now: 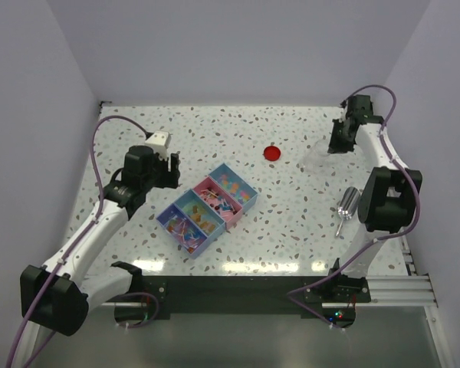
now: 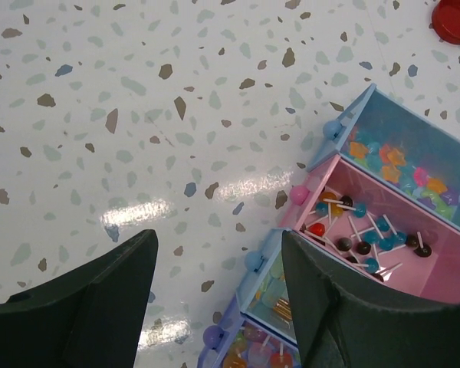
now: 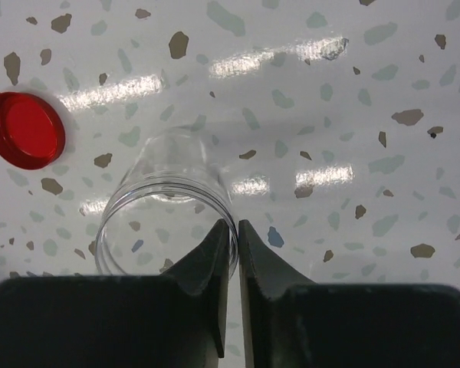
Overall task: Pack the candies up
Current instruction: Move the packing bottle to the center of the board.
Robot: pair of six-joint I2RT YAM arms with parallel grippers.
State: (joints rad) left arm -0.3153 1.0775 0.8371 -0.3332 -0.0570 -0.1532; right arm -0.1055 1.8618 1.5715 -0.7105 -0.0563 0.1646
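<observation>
Our right end effector (image 3: 236, 238) pinches the clear jar (image 3: 165, 192) by its rim, our left end effector (image 2: 218, 253) hangs open and empty, so next we should carry the jar to the candies (image 2: 395, 165).

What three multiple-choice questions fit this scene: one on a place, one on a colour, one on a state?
1. The red lid lies: A on the table; B inside the tray; C on the clear jar.
2. The tray compartment between two blue ones is: A green; B pink; C black.
3. The right gripper is: A wide open; B holding the lid; C pinching the jar's rim.
Answers: A, speckled tabletop surrounds it; B, its walls show pink; C, the rim is clamped in it.
</observation>
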